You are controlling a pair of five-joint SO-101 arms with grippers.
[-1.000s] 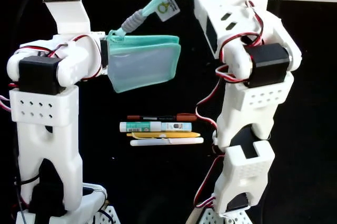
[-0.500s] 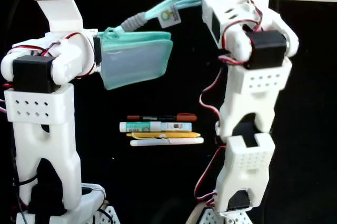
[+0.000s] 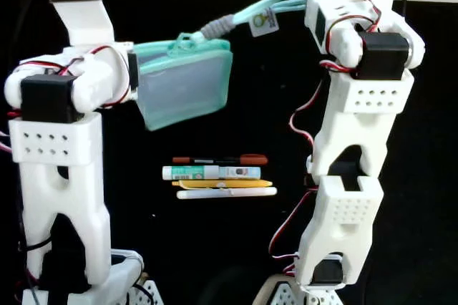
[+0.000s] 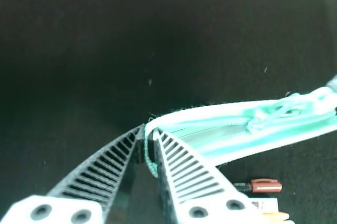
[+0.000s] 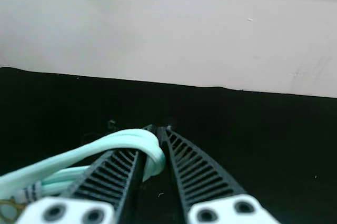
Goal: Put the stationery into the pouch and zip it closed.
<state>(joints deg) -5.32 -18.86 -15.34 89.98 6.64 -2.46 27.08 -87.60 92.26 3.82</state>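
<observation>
My left pincer [image 4: 148, 139] clamps one end of the mint-green zip pouch [image 3: 182, 90] above the black desk [image 3: 415, 212]. My right pincer [image 5: 159, 129], closed on its mint cord [image 5: 79, 155], has dragged the slider along. The pens [image 3: 222, 172] lie beneath, unpacked.

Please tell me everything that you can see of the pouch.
The pouch is mint green at the edges with cloudy, translucent sides, seemingly soft plastic. It hangs tilted in the air, apart from the pens. The left gripper is shut on one end; a zip runs along its top. From the top a mint cord with a small tag leads to the right gripper, shut on it.
</observation>
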